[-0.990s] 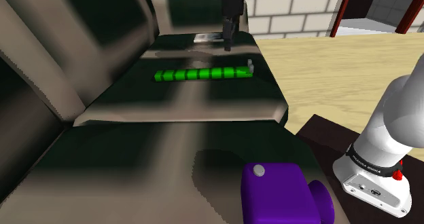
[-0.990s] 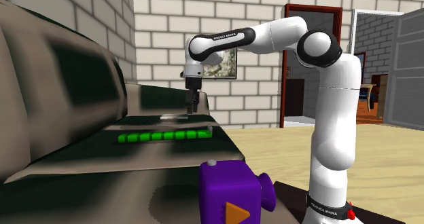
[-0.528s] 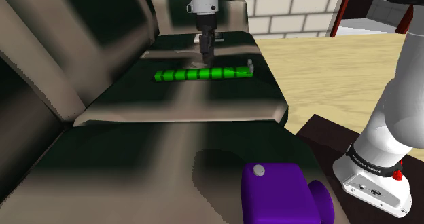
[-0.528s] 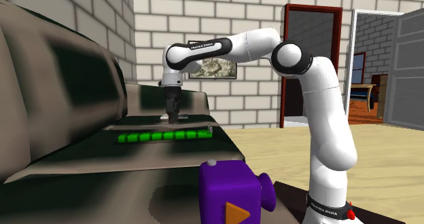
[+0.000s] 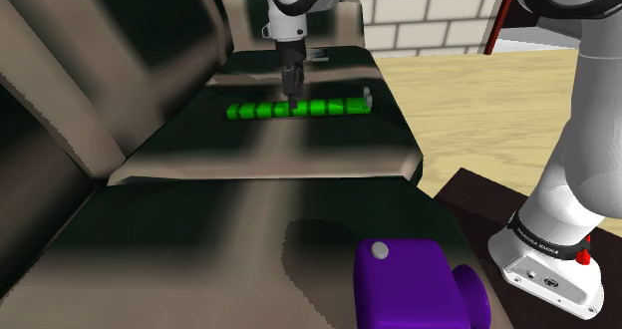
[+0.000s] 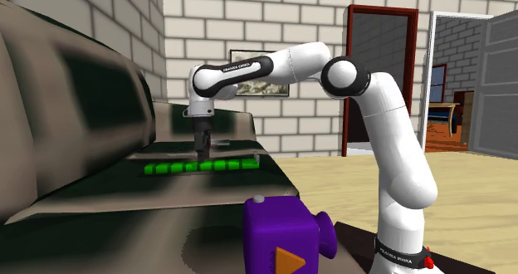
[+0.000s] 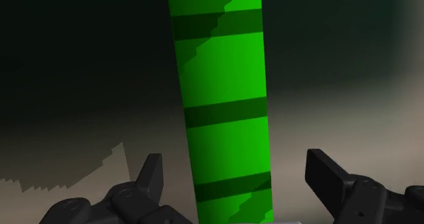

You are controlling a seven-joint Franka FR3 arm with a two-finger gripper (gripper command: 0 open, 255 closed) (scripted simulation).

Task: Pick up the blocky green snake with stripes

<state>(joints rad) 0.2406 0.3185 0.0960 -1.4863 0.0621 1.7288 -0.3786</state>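
The green snake [image 5: 297, 109] is a long blocky bar with darker green stripes, lying flat on the dark seat of a sofa [image 5: 199, 148]. In the second exterior view the snake [image 6: 199, 166] stretches along the seat. My black gripper [image 5: 291, 98] hangs straight down over the middle of the snake, its tips just above it. In the wrist view the snake [image 7: 224, 107] runs between my two fingers [image 7: 149, 178], which stand apart on either side without touching it. The gripper [image 7: 234, 182] is open.
A purple block toy [image 5: 409, 282] stands near the front of the seat, close to my stand [image 5: 488, 207]. The sofa's backrest [image 5: 90, 78] rises at the shoulder view's left. A brick wall and an open door [image 6: 378, 81] lie behind.
The arm has swung toward the shoulder view's left and lowered, bringing the gripper from beyond the snake to directly above its middle. The snake has not moved.
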